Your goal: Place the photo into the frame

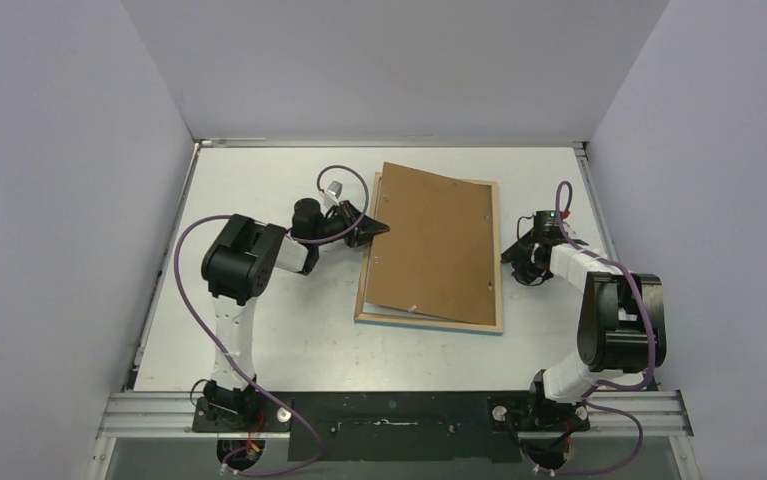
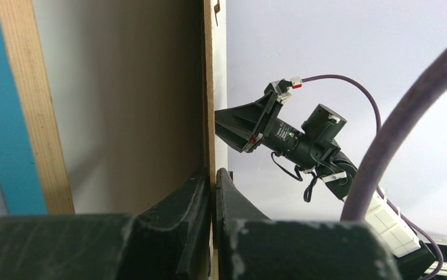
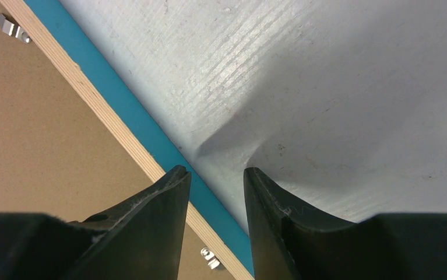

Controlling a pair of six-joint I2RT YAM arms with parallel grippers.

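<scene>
Two hands flank the thin turquoise-and-wood picture frame [image 1: 429, 322]: left hand [image 1: 383, 228] pinches the tilted brown backing board [image 1: 434, 240], right hand [image 1: 507, 253] hovers half-open over the frame's right rail.

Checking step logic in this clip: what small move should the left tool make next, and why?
Probably swing the board square and lower it into the frame. The left tool pinches the board's left edge, the board lies askew across the frame's rim, and no photo is in view.
</scene>
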